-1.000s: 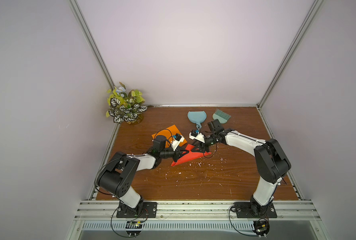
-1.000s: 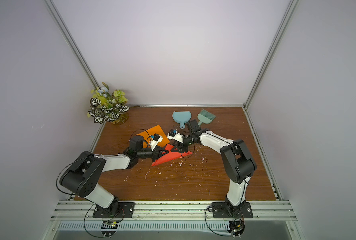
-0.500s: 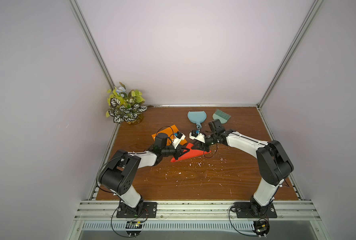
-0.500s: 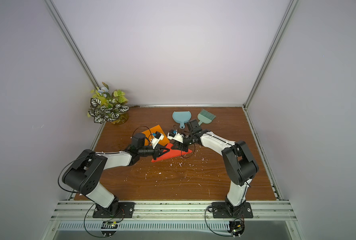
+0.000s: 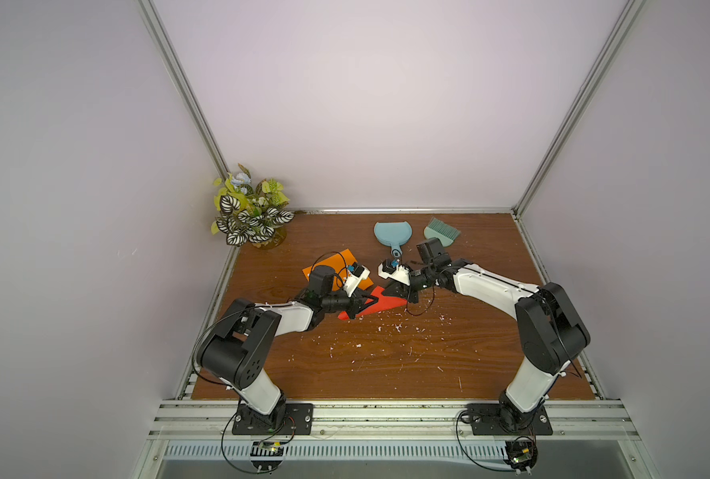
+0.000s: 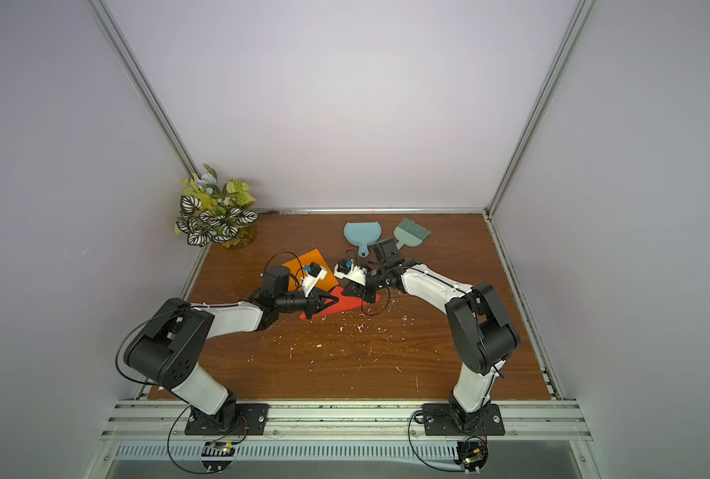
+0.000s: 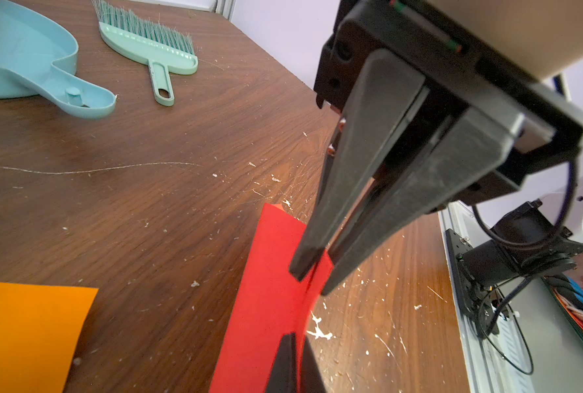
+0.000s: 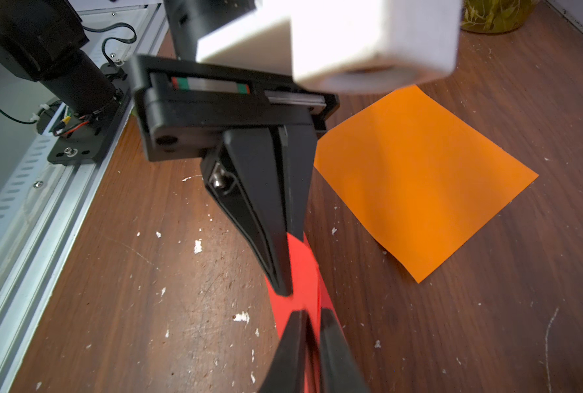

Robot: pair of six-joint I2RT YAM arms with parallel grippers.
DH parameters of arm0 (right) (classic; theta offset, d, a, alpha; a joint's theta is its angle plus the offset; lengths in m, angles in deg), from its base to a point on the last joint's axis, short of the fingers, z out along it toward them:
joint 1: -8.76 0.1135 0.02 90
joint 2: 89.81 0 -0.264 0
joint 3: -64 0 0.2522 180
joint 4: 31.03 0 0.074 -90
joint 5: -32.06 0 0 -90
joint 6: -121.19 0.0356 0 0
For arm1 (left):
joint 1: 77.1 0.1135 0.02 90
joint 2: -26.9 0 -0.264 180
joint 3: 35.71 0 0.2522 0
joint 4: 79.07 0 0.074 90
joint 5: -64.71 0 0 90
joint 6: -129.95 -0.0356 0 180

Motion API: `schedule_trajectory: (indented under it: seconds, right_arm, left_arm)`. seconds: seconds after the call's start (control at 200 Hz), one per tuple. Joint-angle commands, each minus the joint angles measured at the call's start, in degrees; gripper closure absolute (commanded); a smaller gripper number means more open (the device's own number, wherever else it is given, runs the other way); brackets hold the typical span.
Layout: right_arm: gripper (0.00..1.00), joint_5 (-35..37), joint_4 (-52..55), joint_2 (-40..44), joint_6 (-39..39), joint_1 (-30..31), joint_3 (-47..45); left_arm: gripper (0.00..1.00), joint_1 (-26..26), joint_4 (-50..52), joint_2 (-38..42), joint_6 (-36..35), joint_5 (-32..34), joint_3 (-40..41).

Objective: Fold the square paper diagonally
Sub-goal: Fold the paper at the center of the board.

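Observation:
The red square paper (image 5: 382, 307) (image 6: 347, 306) is doubled over and stands on its fold on the wooden table, between my two grippers. My left gripper (image 5: 373, 300) (image 7: 298, 338) is shut on one end of it, with red paper (image 7: 266, 292) pinched between the pads. My right gripper (image 5: 389, 291) (image 8: 308, 316) faces it from the far right, its fingers slightly open around the paper's (image 8: 302, 265) raised edge. The two pairs of fingertips nearly meet over the paper. The left gripper (image 8: 283, 289) shows in the right wrist view, and the right gripper (image 7: 312, 275) in the left wrist view.
An orange paper square (image 5: 338, 263) (image 8: 419, 177) lies flat just behind the left gripper. A blue dustpan (image 5: 390, 234) and a green brush (image 5: 440, 230) lie at the back. A potted plant (image 5: 253, 211) fills the back left corner. White scraps (image 5: 394, 327) dot the table (image 5: 386, 373).
The right gripper's jaws have closed in on the red paper. The left gripper, still shut, has barely moved, holding its end of the paper.

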Motion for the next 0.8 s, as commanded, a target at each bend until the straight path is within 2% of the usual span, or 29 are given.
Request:
schedule_trajectory:
  seconds: [0.0,0.15,0.25,0.37,0.465,0.55,0.686,0.796]
  right_arm:
    - [0.86,-0.65,-0.21,2.01,-1.04,0.20,-0.81]
    - [0.87,-0.92,-2.31,3.42,-1.37,0.24,-2.75]
    - [0.91,-0.91,-3.22,4.07,-1.63,0.18,-3.48]
    - [1.00,-0.79,-3.07,4.29,-2.12,0.18,-3.35]
    - [1.00,-1.04,-2.61,4.34,-2.73,0.13,-2.99]
    - [1.00,-1.09,-1.10,4.39,-4.42,0.11,-2.12]
    - [1.00,-1.05,5.93,4.38,-8.83,-0.58,1.44]
    - [1.00,-0.98,13.84,4.25,-13.42,-1.38,5.25]
  left_arm:
    - [0.99,-0.17,-2.85,0.15,1.12,-1.71,0.57]
    - [0.99,0.47,-6.51,0.22,3.50,-3.15,1.66]
    - [0.99,0.81,-7.89,0.37,4.41,-3.91,2.02]
    - [0.99,0.92,-8.60,0.30,5.04,-4.28,2.08]
    - [0.98,0.92,-8.93,0.68,5.09,-4.54,2.11]
    - [0.90,0.90,-8.97,1.95,4.74,-4.38,2.45]
    - [0.55,0.90,-6.24,7.97,-0.05,-0.34,4.35]
    - [0.40,0.57,-1.26,14.76,-6.30,6.19,4.99]
